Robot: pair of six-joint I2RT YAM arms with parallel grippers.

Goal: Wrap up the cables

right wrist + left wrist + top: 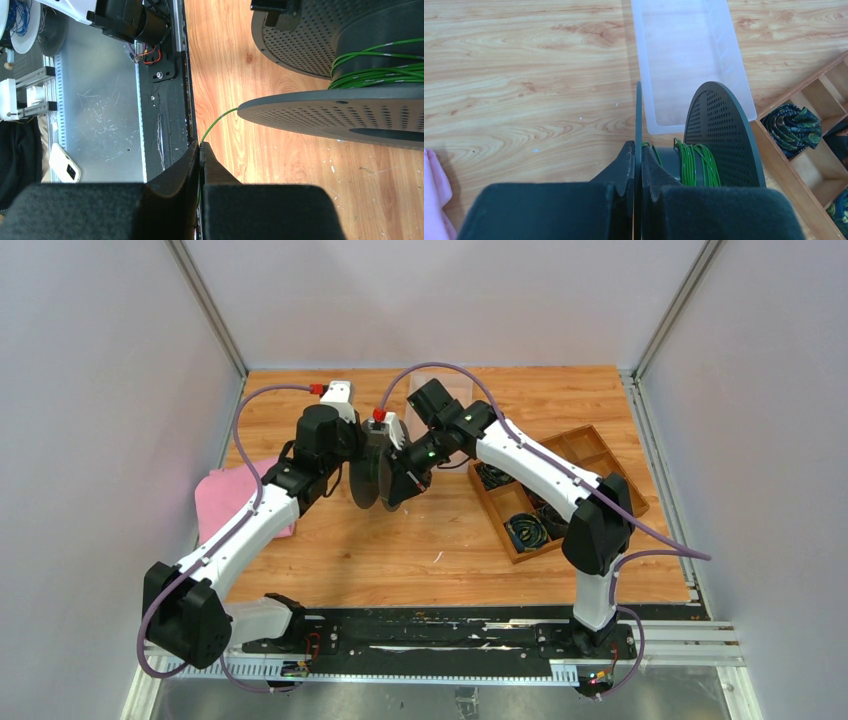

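Winding stage: left claw [638, 150] clamping spool [724, 140], right claw [199, 146] pinching green cable [216, 119] at its 7 o'clock; next, probably a taut lap.

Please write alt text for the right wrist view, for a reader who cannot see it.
The right gripper, its black fingers closed, pinches a thin green wire that runs to a black perforated spool with more wire wound on its hub, over a light wooden table.
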